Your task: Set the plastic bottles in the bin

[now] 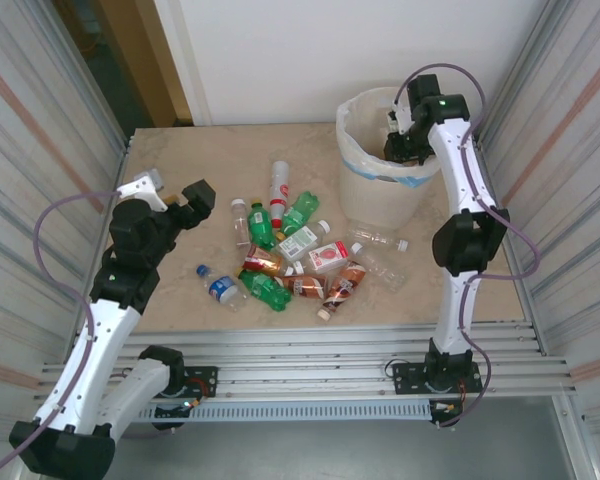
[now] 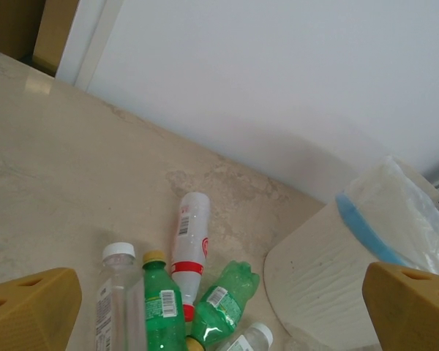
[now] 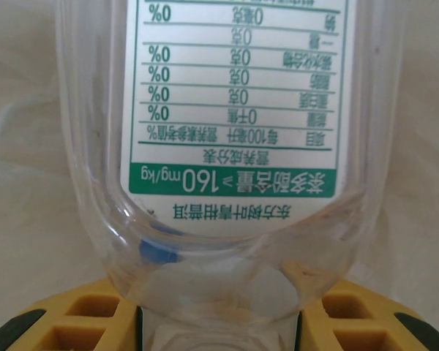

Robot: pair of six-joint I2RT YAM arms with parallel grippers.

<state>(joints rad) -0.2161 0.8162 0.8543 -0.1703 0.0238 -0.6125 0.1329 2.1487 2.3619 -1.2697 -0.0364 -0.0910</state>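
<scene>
My right gripper (image 1: 398, 141) hangs over the mouth of the cream bin (image 1: 364, 196) and is shut on a clear plastic bottle (image 3: 227, 110) with a white and green label, held by its neck between the yellow fingers (image 3: 80, 322). Several plastic bottles (image 1: 290, 255) lie in a pile mid-table: green ones (image 1: 261, 225), a white one with a red band (image 1: 279, 182), brown-filled ones (image 1: 345, 285). My left gripper (image 1: 172, 192) stands open left of the pile with nothing between its fingers. The left wrist view looks over green bottles (image 2: 223, 300) and the white bottle (image 2: 189, 241) towards the bin (image 2: 322, 278).
Two clear bottles (image 1: 378, 240) lie right against the bin's near side. A blue-capped bottle (image 1: 220, 288) lies at the pile's near left. Striped curtains close in both table sides. The bin's white bag with blue edge (image 2: 395, 212) folds over its rim.
</scene>
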